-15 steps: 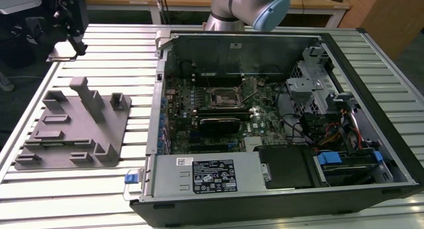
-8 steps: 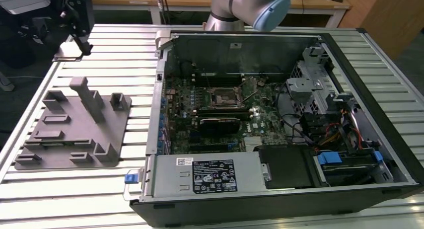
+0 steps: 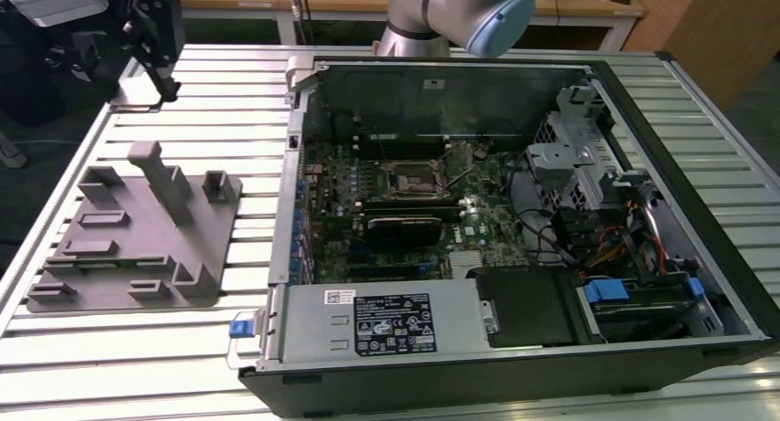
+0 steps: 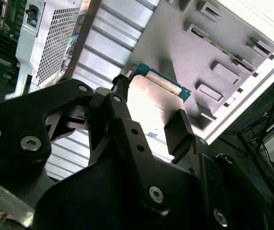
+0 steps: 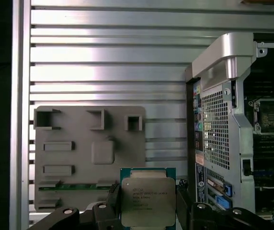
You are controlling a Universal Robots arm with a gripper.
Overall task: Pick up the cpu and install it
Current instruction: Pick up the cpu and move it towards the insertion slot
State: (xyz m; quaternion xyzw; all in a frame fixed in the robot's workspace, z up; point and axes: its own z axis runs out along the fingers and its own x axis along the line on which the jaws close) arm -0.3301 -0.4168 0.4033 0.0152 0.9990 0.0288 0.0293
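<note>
the pincer (image 5: 146, 211) is clamped on the cpu (image 5: 145, 199), with one finger on each of two opposite edges. it hangs over the case-side edge of the grey fixture (image 5: 79, 158) on the worktop (image 5: 103, 72). the motherboard socket (image 3: 408, 176) lies toward the exterior view's right, inside the open computer case (image 5: 216, 124), beyond its wall. the cpu's edges look parallel to the socket's.

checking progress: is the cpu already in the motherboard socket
No, the cpu is clamped in the claw outside the computer case, by the grey fixture.
</note>
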